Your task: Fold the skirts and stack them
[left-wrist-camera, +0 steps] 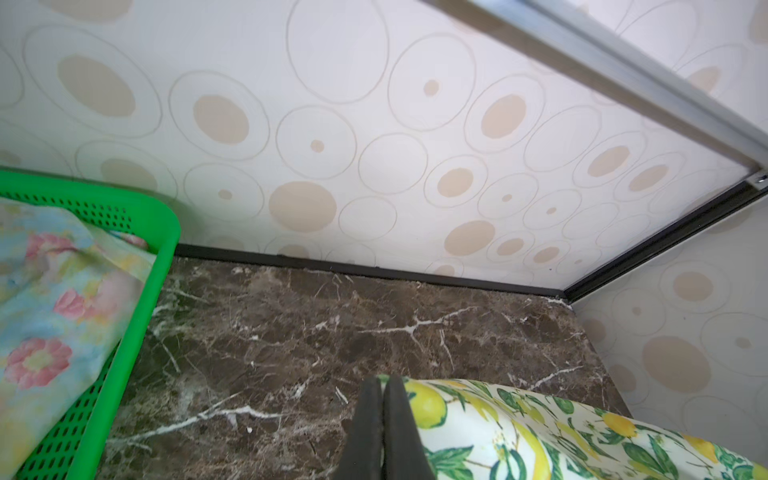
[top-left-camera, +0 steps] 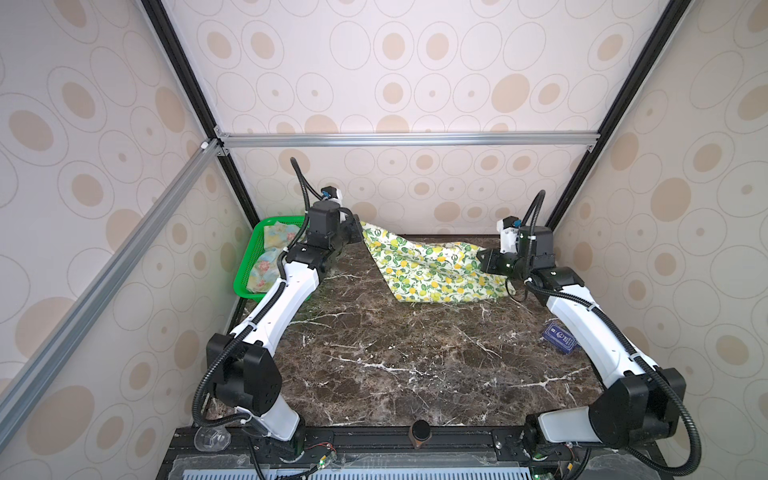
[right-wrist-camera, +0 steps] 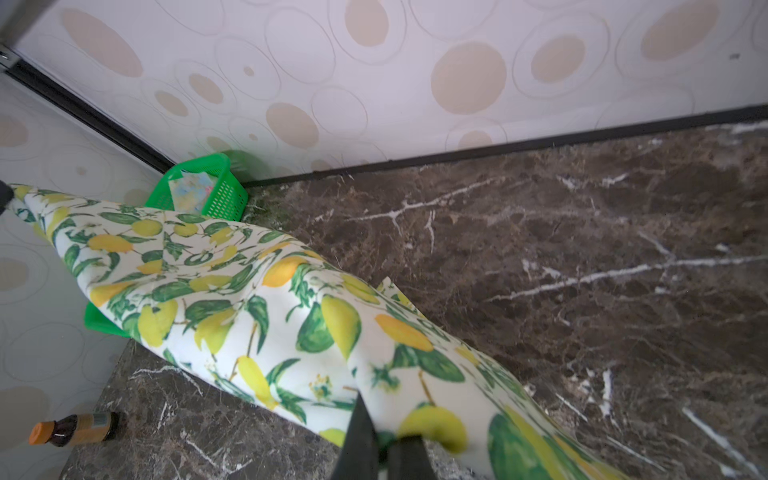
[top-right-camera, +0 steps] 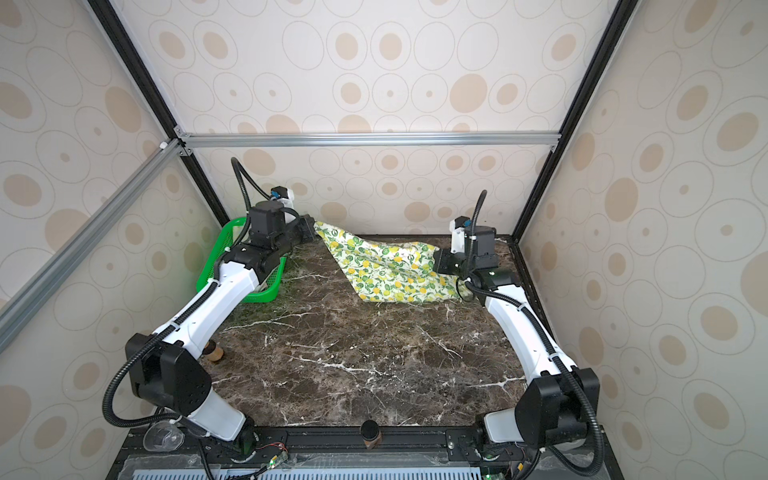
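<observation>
Nearest you, a small dark cylinder [top-left-camera: 420,432] stands at the near edge of the table [top-left-camera: 395,365], well apart from the work. Your lemon skirt [top-left-camera: 428,266] is strung across the far half. One corner is lifted at the far left, the other end sits lower at the far right, and the hem drapes onto the marble between them. The pastel skirt [top-left-camera: 266,257] lies crumpled in the green basket [top-left-camera: 245,274] at the far left. The left gripper [left-wrist-camera: 382,386] has its jaws pressed together on the very edge of the raised corner. The right gripper [right-wrist-camera: 382,432] is pinched onto a bunched fold. Watch that thin left bite: if you pull the arms further apart, I judge the fabric could slide out and the skirt drop in a heap. The bunched right grab may hold more than one layer, so the skirt might not spread flat. Swinging left could also snag the basket, which is just beside that gripper. Both arms stretch from their near bases toward the far wall. The wrists are turned inward to face each other, the left held higher than the right.
</observation>
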`<state>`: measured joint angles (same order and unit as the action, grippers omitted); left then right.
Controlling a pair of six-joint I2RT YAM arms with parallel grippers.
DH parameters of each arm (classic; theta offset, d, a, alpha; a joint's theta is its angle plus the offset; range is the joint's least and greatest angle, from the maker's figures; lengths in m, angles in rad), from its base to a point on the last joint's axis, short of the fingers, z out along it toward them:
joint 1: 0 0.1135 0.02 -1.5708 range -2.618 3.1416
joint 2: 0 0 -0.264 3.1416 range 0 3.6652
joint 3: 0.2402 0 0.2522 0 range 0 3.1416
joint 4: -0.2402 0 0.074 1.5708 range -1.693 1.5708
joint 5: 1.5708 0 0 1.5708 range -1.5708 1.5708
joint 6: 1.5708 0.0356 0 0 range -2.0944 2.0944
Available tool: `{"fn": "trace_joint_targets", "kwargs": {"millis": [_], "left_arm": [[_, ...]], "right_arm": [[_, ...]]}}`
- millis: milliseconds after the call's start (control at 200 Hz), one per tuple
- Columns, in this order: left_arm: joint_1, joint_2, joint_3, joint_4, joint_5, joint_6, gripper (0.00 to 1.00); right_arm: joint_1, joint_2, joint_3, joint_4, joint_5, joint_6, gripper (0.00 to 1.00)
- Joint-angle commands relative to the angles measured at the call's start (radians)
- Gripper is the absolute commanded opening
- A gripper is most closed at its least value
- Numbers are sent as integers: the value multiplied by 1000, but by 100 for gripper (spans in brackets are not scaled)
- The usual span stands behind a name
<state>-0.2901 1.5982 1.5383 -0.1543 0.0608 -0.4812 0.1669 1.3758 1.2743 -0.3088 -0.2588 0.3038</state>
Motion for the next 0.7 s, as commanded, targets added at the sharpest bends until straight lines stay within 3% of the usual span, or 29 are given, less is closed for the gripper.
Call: {"fn": "trace_joint_targets", "kwargs": {"millis": [0,180,420,545,690], "left_arm": [[9,-43,24,60,12,30,0],[9,-120,-192,98,77,-18,0],[8,-224,-662,171,110,-138,0],[9,-240,-776,170,124,-163,0],[9,-242,-773,155,119,-157,0]], "right_arm": [[-4,-60,8,44,-18,-33,0],[-1,-119,-252,134,-121,64,0],[21,-133,-651,283,-184,236,0],[23,-144,-693,273,-191,254,0],[23,-115,-619,187,-124,235,0]]}}
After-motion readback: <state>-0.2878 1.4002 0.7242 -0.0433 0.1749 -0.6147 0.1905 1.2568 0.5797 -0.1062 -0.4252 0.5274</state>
